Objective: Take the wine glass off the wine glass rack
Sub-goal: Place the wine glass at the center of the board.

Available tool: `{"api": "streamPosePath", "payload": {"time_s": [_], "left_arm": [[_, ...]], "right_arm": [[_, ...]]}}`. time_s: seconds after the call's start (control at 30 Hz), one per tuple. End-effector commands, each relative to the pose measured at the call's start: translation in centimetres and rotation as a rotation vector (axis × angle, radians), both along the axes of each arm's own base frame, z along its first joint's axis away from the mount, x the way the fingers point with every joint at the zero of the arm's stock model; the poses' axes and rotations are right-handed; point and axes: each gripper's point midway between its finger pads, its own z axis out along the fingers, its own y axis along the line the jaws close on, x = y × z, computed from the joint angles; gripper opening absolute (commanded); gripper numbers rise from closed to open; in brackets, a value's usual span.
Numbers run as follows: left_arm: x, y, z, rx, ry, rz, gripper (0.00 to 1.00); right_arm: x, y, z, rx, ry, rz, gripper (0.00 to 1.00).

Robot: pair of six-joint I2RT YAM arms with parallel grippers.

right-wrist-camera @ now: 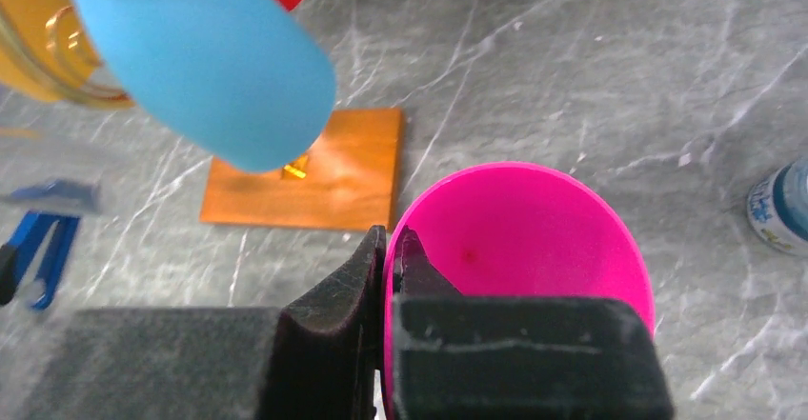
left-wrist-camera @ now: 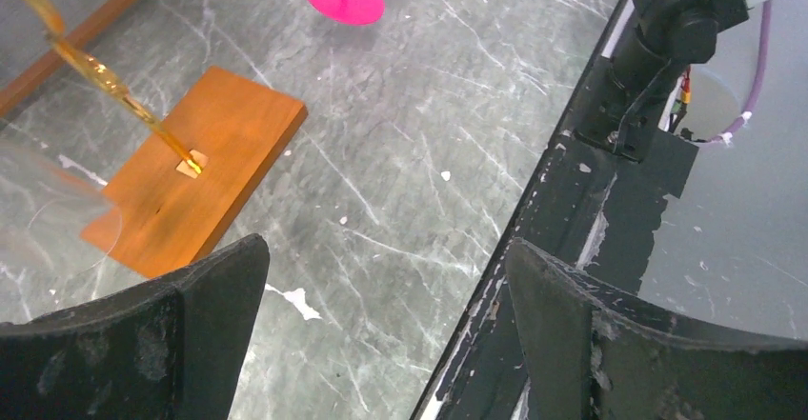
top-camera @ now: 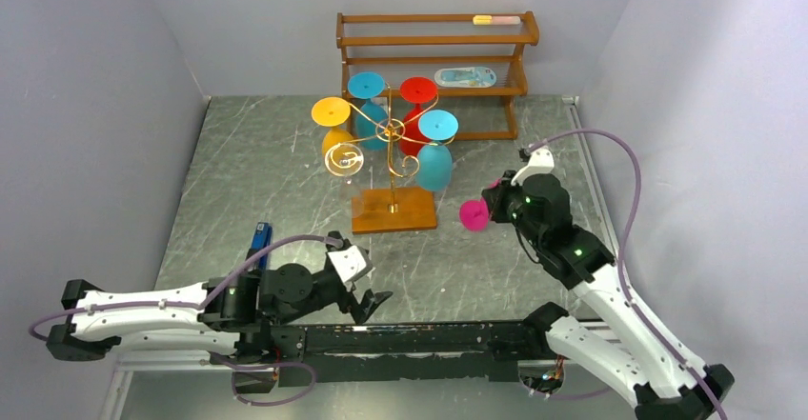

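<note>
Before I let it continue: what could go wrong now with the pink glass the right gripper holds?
The right gripper pinches only the rim of the pink wine glass, so it could swing or slip. I cannot tell if its foot touches the table; if released, it may tip. The blue glass hangs close on the wine glass rack, so a rising arm might knock it.

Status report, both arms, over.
Status: right gripper shut on pink wine glass rim; left gripper open, near edge. Glass clear of wine glass rack; blue glass hangs close.
</note>
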Motion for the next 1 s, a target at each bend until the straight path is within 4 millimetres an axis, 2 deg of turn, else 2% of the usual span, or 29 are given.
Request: {"api": "streamPosePath", "payload": {"time_s": [0.0, 0.13, 0.23, 0.43, 0.57, 0.67, 0.83, 0.97], "left_arm": [[0.9, 1.8, 0.2, 0.003, 0.008, 0.076, 0.99], [1.0, 2.5, 0.0, -0.038, -0.017, 0.077, 0.99], [1.1, 3.1, 0.2, -0.047, -0.011, 0.090, 0.99], [2.3, 5.0, 1.1, -0.024, 0.042, 0.222, 0.99], [2.3, 5.0, 0.8, -0.003, 0.050, 0.229, 0.99], [2.3, 5.1, 0.2, -0.011, 0.045, 0.226, 0.99], [2.6, 5.9, 0.7, -0.048, 0.048, 0.255, 0.99], [3.0, 6.4, 1.6, -0.083, 0.031, 0.274, 0.99]], "right_arm": [[3.8, -0.8, 0.0, -0.073, -0.088, -0.111, 0.00], [6.6, -1.5, -0.5, -0.123, -0.092, -0.226, 0.00], [8.6, -0.4, -0.9, -0.148, -0.094, -0.194, 0.00], [13.0, 0.3, -4.0, -0.189, 0.001, -0.182, 0.00], [15.6, -0.3, -5.2, -0.150, 0.051, -0.194, 0.00], [16.9, -0.1, -5.6, -0.136, 0.065, -0.182, 0.00], [18.4, 0.8, -6.1, -0.134, 0.072, -0.151, 0.00], [19.3, 0.4, -7.9, -0.166, 0.100, -0.185, 0.00]]}}
